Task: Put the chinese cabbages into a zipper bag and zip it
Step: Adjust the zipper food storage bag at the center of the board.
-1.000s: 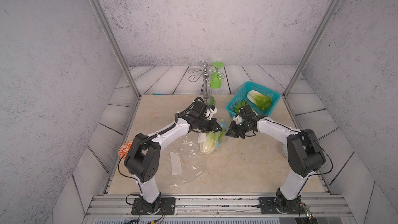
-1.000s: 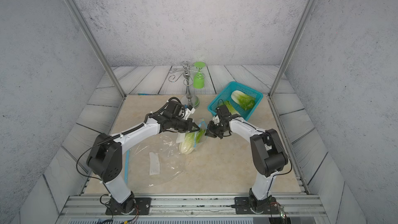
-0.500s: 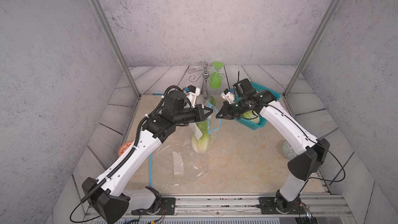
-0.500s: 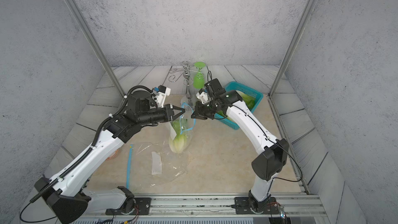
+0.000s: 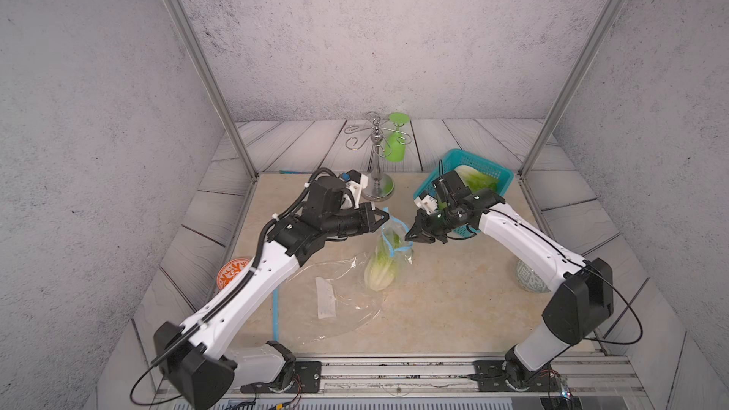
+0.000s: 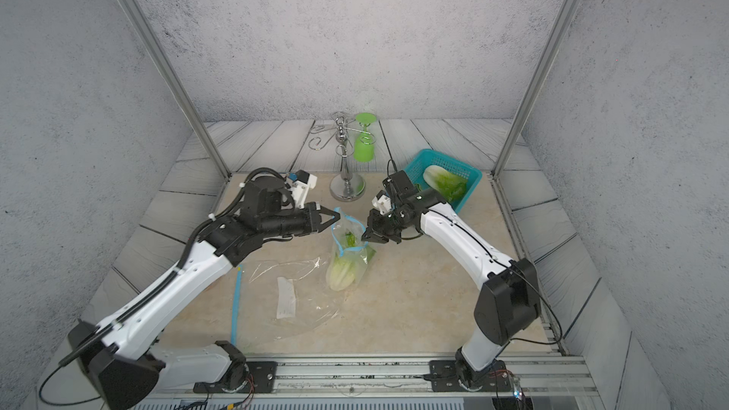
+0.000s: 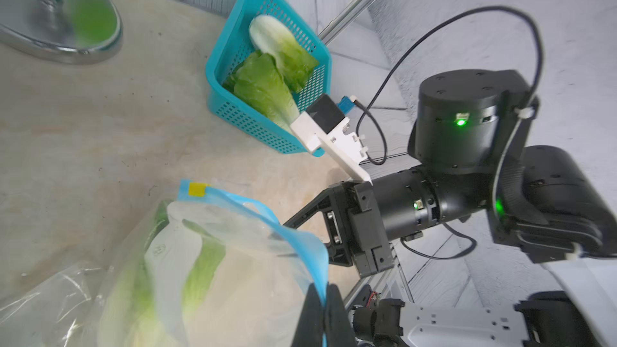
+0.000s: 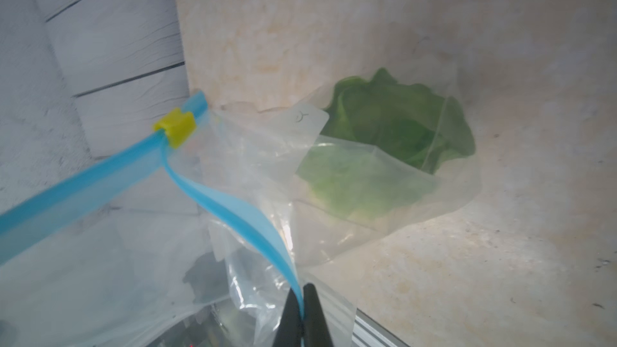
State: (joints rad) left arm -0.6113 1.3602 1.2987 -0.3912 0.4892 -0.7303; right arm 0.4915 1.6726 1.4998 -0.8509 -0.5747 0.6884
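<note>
Plastic, clear with a blue zipper strip (image 8: pixel 233 208) along the mouth: the zipper bag (image 7: pixel 240 221) hangs between my two grippers. I have the left gripper (image 5: pixel 385 218) clamped tight on one lip and the right gripper (image 5: pixel 408 236) pinched hard on the opposite lip, so the mouth gapes between the tips. One cabbage (image 5: pixel 379 276) sits inside, below and between the grippers, with its white ribbed base down and its crinkled green leaves toward the opening. The yellow slider (image 8: pixel 175 126) is parked at the strip's far end. Two more cabbages (image 7: pixel 270 88) lie overlapping in the teal basket (image 5: pixel 486 164), just beyond the right gripper, well apart from the bag
</note>
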